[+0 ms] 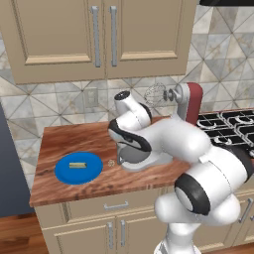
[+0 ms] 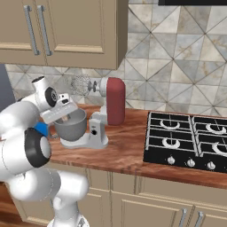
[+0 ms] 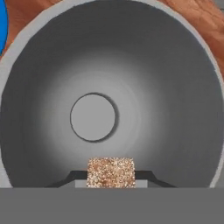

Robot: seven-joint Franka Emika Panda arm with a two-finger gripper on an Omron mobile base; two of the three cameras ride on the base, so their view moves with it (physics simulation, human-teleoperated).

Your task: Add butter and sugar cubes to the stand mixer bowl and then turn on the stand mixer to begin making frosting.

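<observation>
Hovering directly above the empty grey mixer bowl (image 3: pixel 109 87), the claw (image 3: pixel 111 174) pinches a speckled brown sugar cube (image 3: pixel 111 172) between its dark fingertips (image 3: pixel 76 176), while the butter (image 1: pixel 77 164) lies on a blue plate (image 1: pixel 64 173) on the wooden tabletop (image 1: pixel 64 141) beside the mixer (image 2: pixel 113 104).

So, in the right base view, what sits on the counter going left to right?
blue plate → stand mixer bowl, with the gripper holding a sugar cube above it → stand mixer → stove.
</observation>
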